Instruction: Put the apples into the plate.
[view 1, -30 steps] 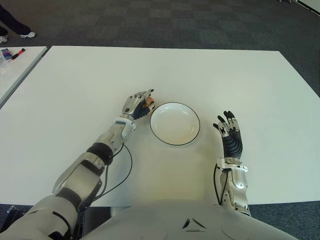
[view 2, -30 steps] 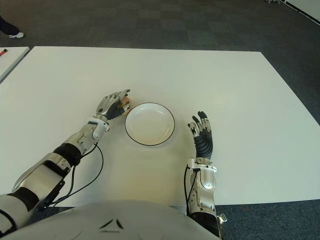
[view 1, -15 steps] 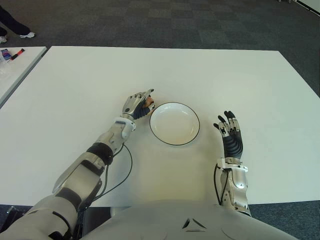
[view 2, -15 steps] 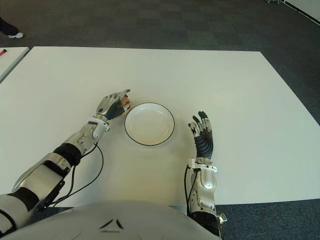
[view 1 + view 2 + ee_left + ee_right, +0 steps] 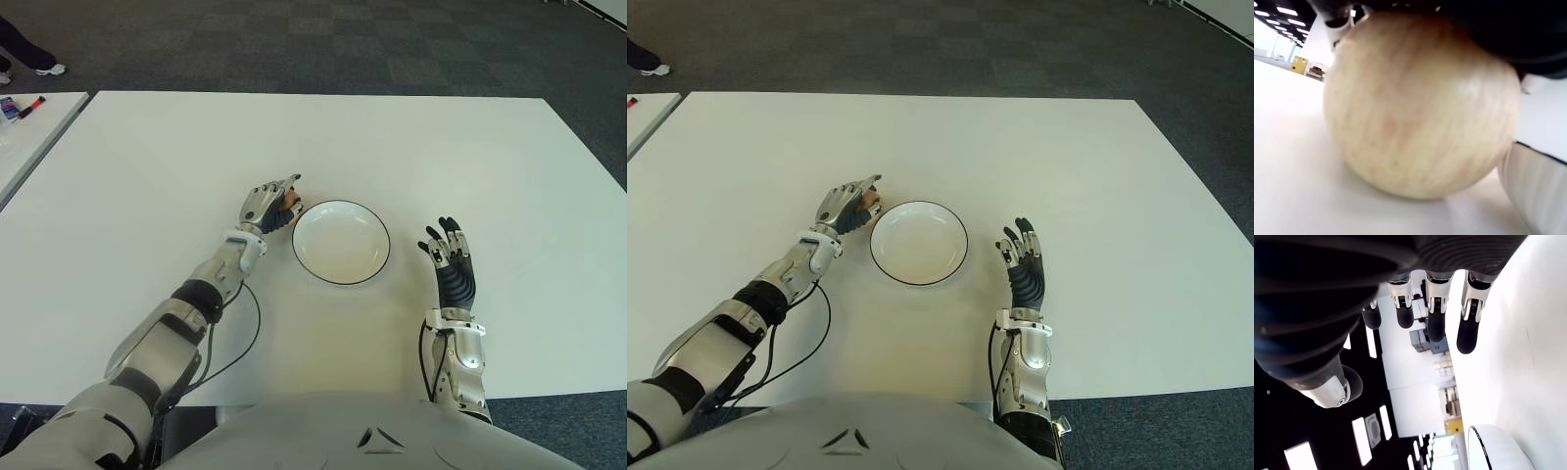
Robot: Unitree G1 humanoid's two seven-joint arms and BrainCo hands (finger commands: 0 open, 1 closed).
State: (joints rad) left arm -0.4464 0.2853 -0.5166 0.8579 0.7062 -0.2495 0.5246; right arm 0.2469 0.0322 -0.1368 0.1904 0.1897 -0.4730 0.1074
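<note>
The robot's left hand [image 5: 271,205] is curling its silver and black fingers over a round, yellow apple with faint pink streaks [image 5: 1420,107]. The apple is sitting on the table, just beside the left edge of the round white plate with a thin black rim [image 5: 340,242]. In the left wrist view the apple is touching the table, so it is not lifted yet. I cannot tell how tight the grip is, but the fingers are wrapping it.

The plate has nothing in it, so no apple is in place yet. This apple needs lifting and moving a short way over the rim. I can see only this one apple.

The robot's right hand [image 5: 1023,257] is showing to the right of the plate, with its fingers spread and holding nothing.

The big white table [image 5: 431,147] is smooth and flat. Around it is a dark grey carpet floor [image 5: 323,39]. A second white table [image 5: 34,127] is showing at the far left, and a person's shoe [image 5: 54,69] is on the floor beyond it.
</note>
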